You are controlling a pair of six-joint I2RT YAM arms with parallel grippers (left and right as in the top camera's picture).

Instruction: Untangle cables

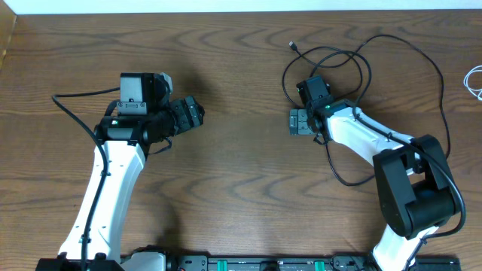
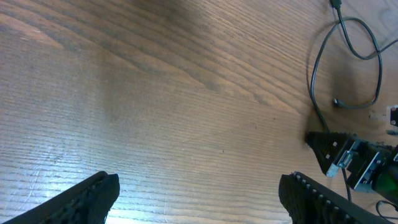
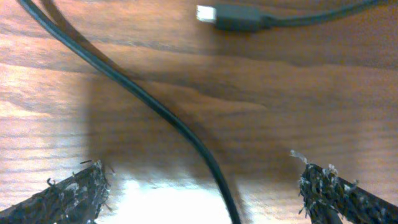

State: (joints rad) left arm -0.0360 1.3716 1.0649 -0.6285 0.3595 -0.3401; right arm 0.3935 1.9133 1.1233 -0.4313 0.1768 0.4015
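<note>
Left pincer (image 1: 194, 113): hovers over bare wooden table (image 1: 241, 188), well apart from both cords. In the left wrist view its fingers (image 2: 93, 196) stand wide apart with nothing between them. My judgement is that it is parked clear so the other arm has room.

Right pincer (image 1: 300, 122): low over the table, just beside the loops of the black cable (image 1: 340, 54). In the right wrist view the jaws are apart, nothing clamped, and a run of the cable passes across the gap between them. This reads as moving past that strand, not about to pinch it.

Black cable: lies in loose overlapping loops beyond my right wrist. Its small plug end (image 3: 227, 15) lies flat and free on the wood.

White cable (image 1: 474, 79): only a small loop shows at the far right edge, well apart from the black one.

Writing: no brand, label or text readable in any view.
</note>
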